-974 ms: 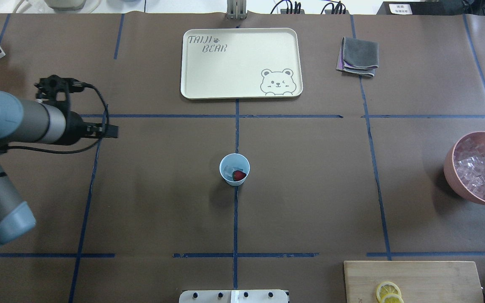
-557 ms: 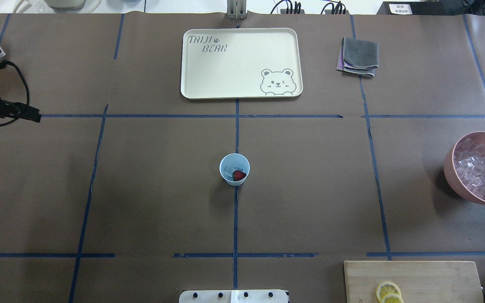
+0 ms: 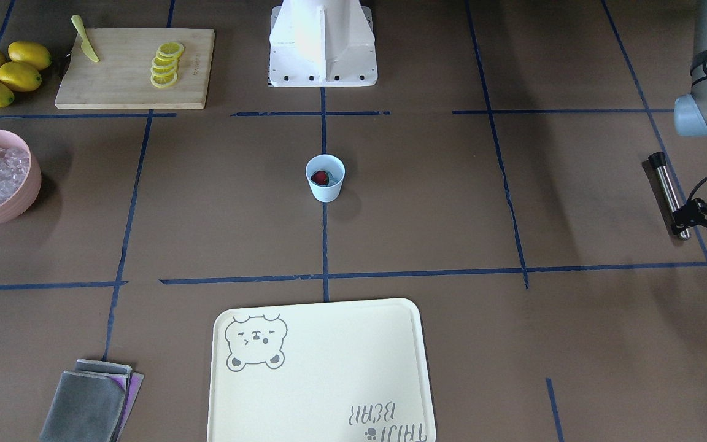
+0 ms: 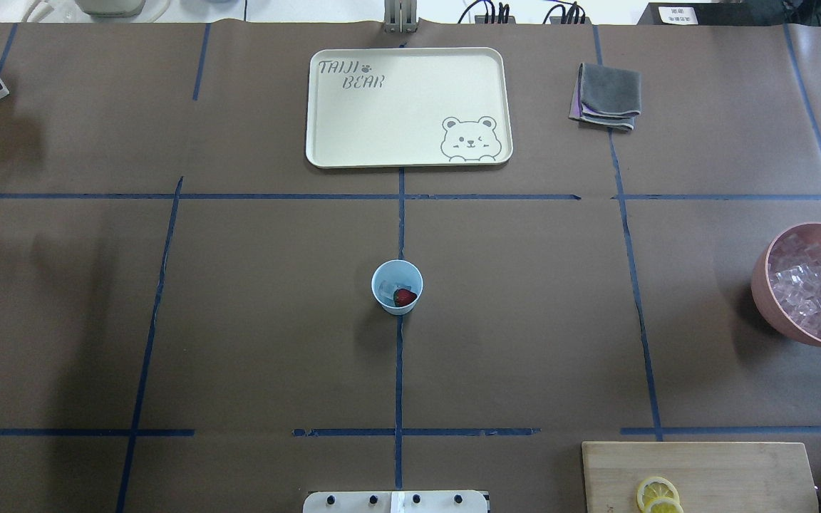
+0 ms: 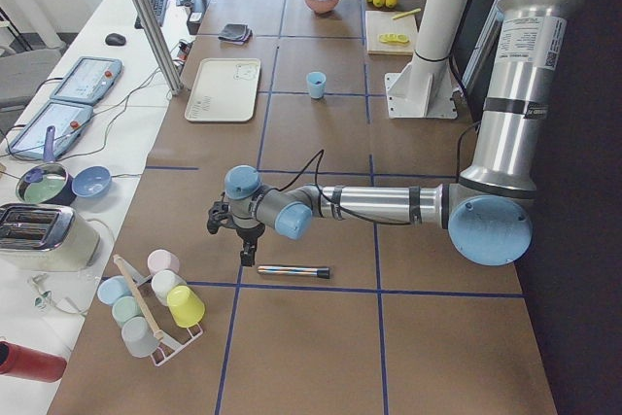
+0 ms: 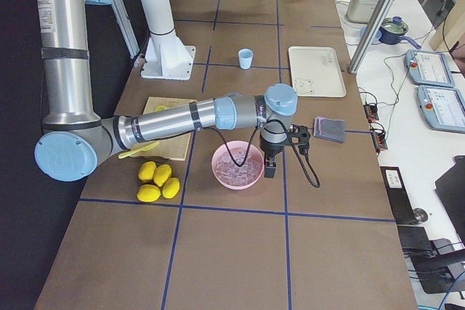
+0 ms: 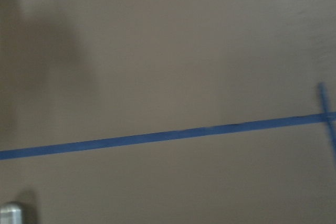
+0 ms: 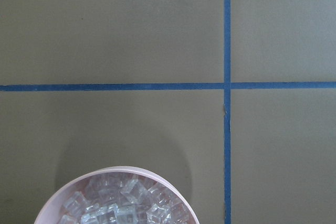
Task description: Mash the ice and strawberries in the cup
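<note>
Clutter first: a cream rectangular plastic tray (image 4: 410, 107) lies beyond the small light-blue plastic cup (image 4: 397, 286), well apart from it, printed "TAIJI BEAR" beside a winking bear drawing. A folded grey cloth (image 4: 606, 96) sits to the tray's right, a large pink bowl (image 4: 761, 285) heaped with ice cubes at the right edge, and a wooden cutting board (image 4: 738, 470) with lemon slices (image 4: 656, 493) at the near right.

I see the cup upright at the table's centre on a blue tape line, holding one dark-red strawberry (image 4: 404, 297) with clear ice cubes (image 4: 387, 287) beside it.

My left gripper (image 5: 247, 256) hangs over one end of a slim metal rod (image 3: 668, 184) lying flat at the far left. It seems just above it, but I cannot tell its finger spacing. The right gripper (image 6: 269, 170) hangs by the pink bowl's rim, state unreadable.

A second ago the left arm stretched into the overhead view; now only a black scrap shows at that edge. The cup has not shifted.
</note>
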### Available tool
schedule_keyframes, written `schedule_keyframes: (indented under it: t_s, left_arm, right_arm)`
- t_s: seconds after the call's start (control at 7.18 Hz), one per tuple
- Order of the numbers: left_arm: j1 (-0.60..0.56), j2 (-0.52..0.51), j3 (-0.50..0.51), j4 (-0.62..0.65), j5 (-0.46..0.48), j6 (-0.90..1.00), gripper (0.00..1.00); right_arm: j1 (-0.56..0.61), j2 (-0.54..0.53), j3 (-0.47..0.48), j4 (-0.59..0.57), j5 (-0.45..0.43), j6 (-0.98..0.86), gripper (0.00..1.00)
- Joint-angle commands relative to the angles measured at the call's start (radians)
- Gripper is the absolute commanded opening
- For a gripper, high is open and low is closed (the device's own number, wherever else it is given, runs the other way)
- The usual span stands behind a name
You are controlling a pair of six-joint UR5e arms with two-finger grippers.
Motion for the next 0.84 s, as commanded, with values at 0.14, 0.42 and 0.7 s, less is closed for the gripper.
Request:
schedule_keyframes:
  t_s: [0.14, 0.42, 0.7]
  left_arm:
    - [-0.001, -0.020, 0.079, -0.003, -0.002, 0.006, 0.99]
    - [0.002, -0.014, 0.081, -0.003, -0.004, 0.003, 0.99]
    - [0.004, -0.009, 0.082, -0.003, -0.062, 0.001, 0.99]
  right_arm:
    - [-0.001, -0.001, 0.002, 0.000, 0.002, 0.004, 1.00]
    - [-0.001, -0.001, 0.004, 0.000, 0.002, 0.006, 1.00]
    - [-0.001, -0.001, 0.004, -0.001, 0.002, 0.006, 1.00]
